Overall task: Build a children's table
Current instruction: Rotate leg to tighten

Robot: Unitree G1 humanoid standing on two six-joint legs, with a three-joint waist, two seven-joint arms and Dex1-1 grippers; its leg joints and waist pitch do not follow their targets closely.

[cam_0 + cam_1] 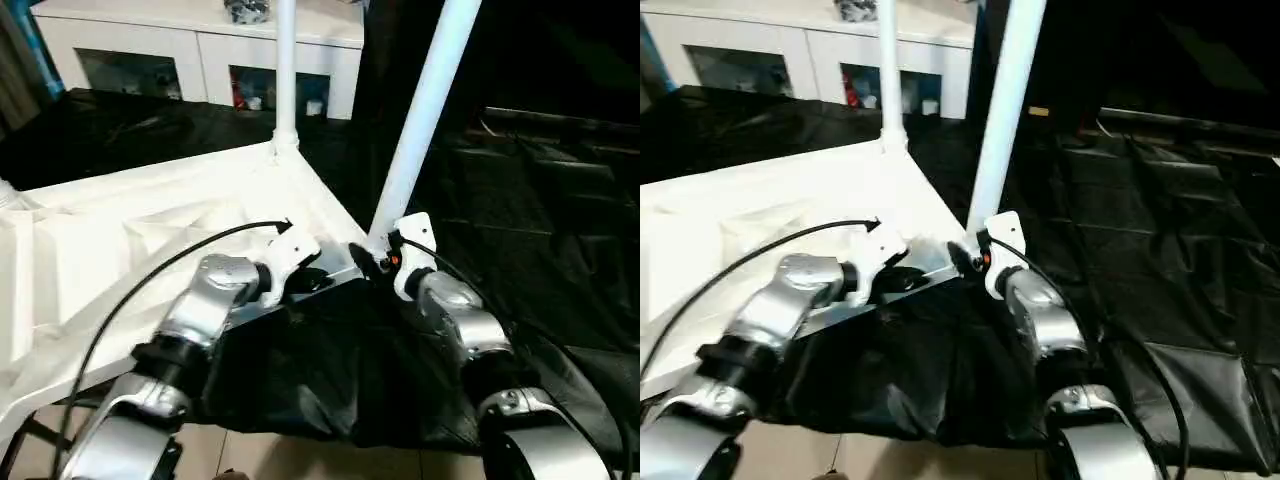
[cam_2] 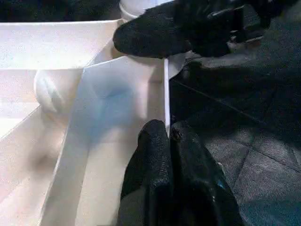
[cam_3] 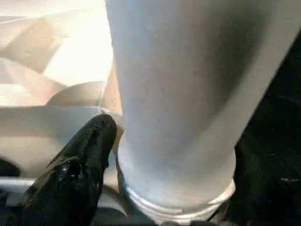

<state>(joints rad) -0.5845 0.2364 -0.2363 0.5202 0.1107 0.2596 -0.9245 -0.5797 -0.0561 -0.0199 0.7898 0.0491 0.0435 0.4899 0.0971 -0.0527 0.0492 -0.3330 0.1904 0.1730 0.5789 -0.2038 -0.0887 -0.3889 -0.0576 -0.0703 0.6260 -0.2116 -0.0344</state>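
You see tabletop (image 1: 150, 240) lying underside up on black sheet (image 1: 520, 200). Far leg (image 1: 285, 70) stands upright in far corner socket. Near leg (image 1: 425, 110) leans, foot in corner socket nearest you. Left tool (image 2: 169, 136) clenched, fingertips on thin rim wall beside that corner. Right tool (image 1: 375, 262) at near leg's base; one finger (image 3: 87, 150) touches leg collar, jaws spread around leg. Cabinet (image 1: 200, 50) beyond tabletop.

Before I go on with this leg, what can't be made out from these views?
- Near leg: its top is cut off by the head views' upper edge.
- Its seating in the corner socket: the right gripper covers the joint in the head views; the right wrist view is too close to judge.
- Tabletop: its left part runs out of frame.
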